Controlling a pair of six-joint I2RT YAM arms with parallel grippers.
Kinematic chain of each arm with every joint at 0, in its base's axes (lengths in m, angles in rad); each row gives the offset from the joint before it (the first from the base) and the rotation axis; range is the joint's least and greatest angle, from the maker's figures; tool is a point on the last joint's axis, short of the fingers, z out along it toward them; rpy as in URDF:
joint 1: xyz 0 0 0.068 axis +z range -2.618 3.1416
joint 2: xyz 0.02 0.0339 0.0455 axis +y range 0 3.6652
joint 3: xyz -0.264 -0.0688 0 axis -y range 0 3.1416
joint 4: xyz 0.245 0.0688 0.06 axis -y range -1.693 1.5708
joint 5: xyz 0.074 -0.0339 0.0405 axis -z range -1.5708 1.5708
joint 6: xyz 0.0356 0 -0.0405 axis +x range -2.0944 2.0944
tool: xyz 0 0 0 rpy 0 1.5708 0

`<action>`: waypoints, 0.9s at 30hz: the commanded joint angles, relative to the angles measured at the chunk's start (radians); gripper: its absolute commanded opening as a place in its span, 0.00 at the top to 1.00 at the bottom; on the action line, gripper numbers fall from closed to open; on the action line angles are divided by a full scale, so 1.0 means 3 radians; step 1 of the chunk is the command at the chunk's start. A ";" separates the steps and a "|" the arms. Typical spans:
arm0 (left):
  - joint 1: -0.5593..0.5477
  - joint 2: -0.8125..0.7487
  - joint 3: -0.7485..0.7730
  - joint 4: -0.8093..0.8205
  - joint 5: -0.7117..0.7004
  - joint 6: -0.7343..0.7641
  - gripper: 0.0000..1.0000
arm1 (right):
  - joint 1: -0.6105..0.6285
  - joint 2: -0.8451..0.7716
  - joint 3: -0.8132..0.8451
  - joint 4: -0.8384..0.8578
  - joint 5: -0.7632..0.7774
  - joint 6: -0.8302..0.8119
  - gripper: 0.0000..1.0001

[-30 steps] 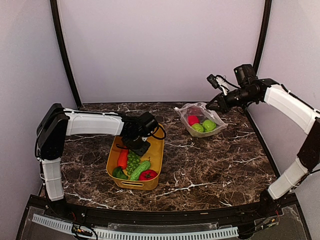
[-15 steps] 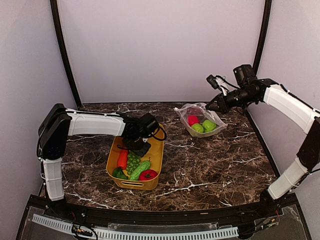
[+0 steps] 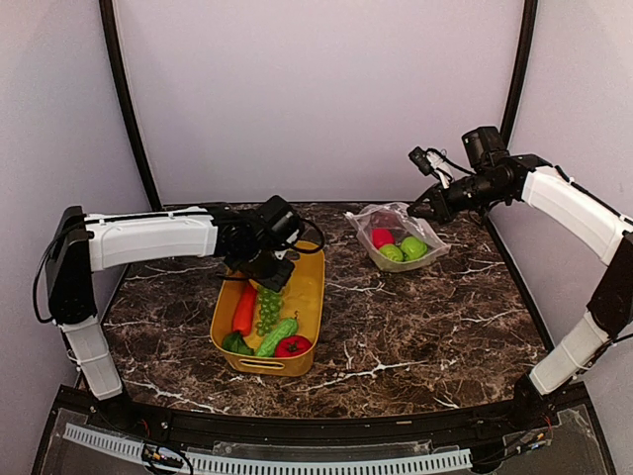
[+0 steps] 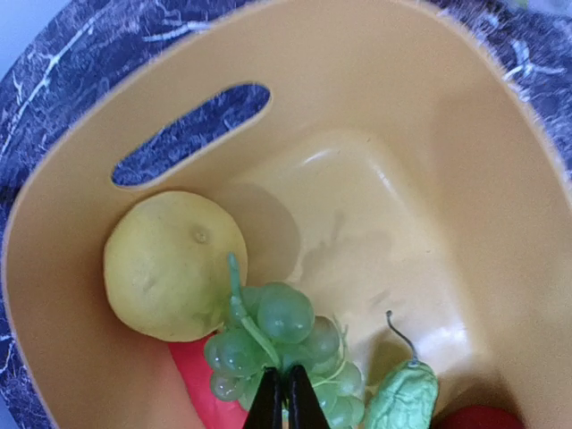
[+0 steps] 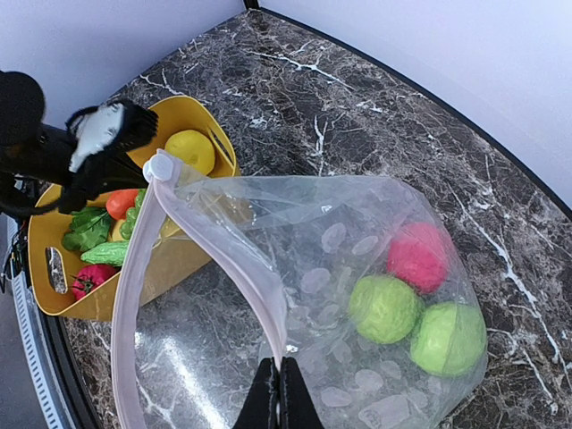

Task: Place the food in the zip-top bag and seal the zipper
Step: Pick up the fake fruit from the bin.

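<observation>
My left gripper (image 3: 271, 275) (image 4: 286, 380) is shut on the stem of the green grapes (image 3: 265, 312) (image 4: 288, 332), which hang from it over the yellow tub (image 3: 313, 297) (image 4: 411, 98). A yellow lemon (image 4: 174, 264) lies below the grapes at the tub's far end. An orange-red carrot (image 3: 243, 309), a cucumber (image 3: 278, 334) and a red fruit (image 3: 293, 346) also lie in the tub. My right gripper (image 3: 416, 210) (image 5: 280, 386) is shut on the zip-top bag's (image 3: 396, 239) (image 5: 357, 250) mouth edge, holding the pinkish zipper (image 5: 210, 234) open. One red and two green fruits sit inside the bag.
The tub stands left of centre on the dark marble table (image 3: 425, 317), the bag at the back right. A leafy green piece (image 3: 234, 342) fills the tub's near corner. Black frame posts rise at both back corners.
My left gripper has shut on the grapes' stem and risen toward the tub's far end, so the bunch now hangs stretched out. The right arm and bag have not moved.
</observation>
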 commanded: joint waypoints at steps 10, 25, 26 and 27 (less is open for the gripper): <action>-0.0315 -0.0797 0.0076 0.0270 0.0005 -0.0098 0.99 | 0.0024 -0.0064 0.0059 -0.0059 -0.0007 -0.0023 1.00; -0.0762 -0.1320 0.0302 0.1646 0.0057 -0.0028 0.99 | 0.0072 -0.0103 0.0214 -0.0399 -0.0082 -0.0026 1.00; -0.0796 -0.1326 0.0307 0.1718 0.0077 -0.0039 0.99 | 0.0079 -0.0086 0.0220 -0.0414 -0.0103 -0.0014 1.00; -0.0812 -0.1324 0.0313 0.1851 0.0130 -0.0062 0.99 | 0.0087 -0.0072 0.0238 -0.0429 -0.0124 -0.0002 1.00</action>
